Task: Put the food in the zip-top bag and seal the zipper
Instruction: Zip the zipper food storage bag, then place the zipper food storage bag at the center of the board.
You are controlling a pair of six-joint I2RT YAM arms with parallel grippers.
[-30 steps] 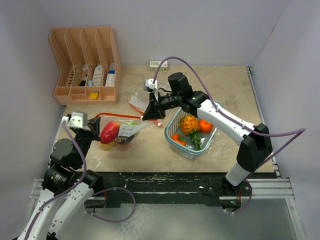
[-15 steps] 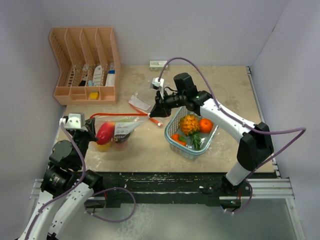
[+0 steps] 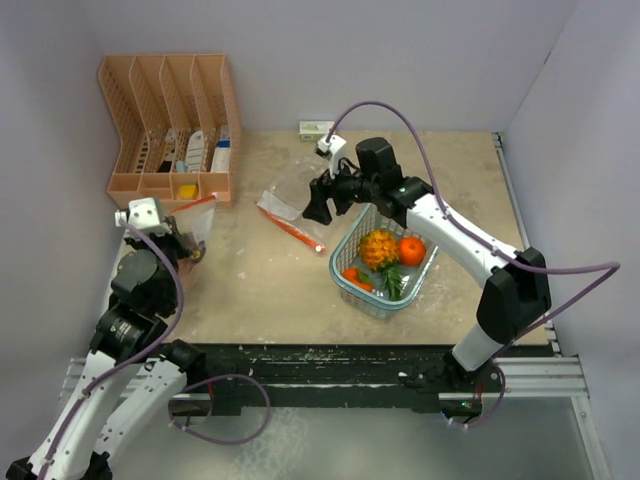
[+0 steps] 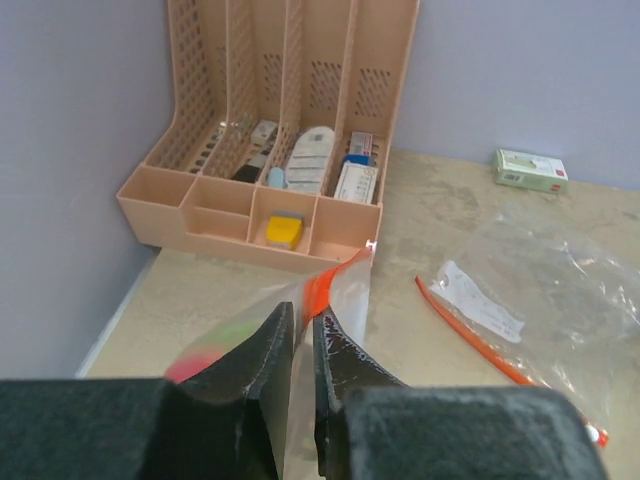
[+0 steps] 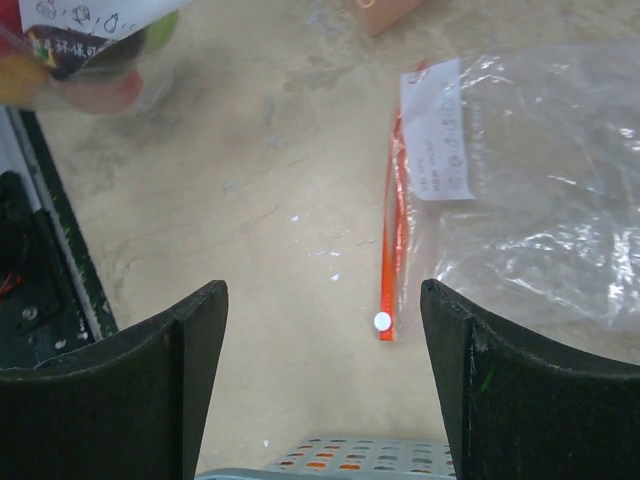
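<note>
The zip-top bag (image 3: pixel 196 228) is crinkly and clear, and hangs at the table's left beside the organizer. Its red-orange zipper (image 3: pixel 203 200) (image 4: pixel 322 288) runs up between my left gripper's jaws. My left gripper (image 3: pixel 186 240) (image 4: pixel 305 325) has its jaws almost together on the bag's film. Food shows inside the bag as a pink and green blur (image 4: pixel 215 345) (image 5: pixel 95 60). More food lies in the teal basket (image 3: pixel 345 286): a pineapple (image 3: pixel 378 245) and an orange (image 3: pixel 411 250). My right gripper (image 3: pixel 316 205) (image 5: pixel 325 300) hangs open over the table, holding nothing.
A second clear bag (image 3: pixel 285 207) (image 5: pixel 520 200) (image 4: pixel 560 290) with a white label and a red strip (image 5: pixel 390 250) lies flat mid-table, just left of my right gripper's jaws. A peach desk organizer (image 3: pixel 170 130) (image 4: pixel 280 150) stands back left. A small box (image 3: pixel 317 128) (image 4: pixel 530 170) sits at the back wall.
My right gripper let go of the bag's zipper end, opened wide and drew back. My left gripper carried the filled bag left toward the organizer, and its jaws eased slightly.
</note>
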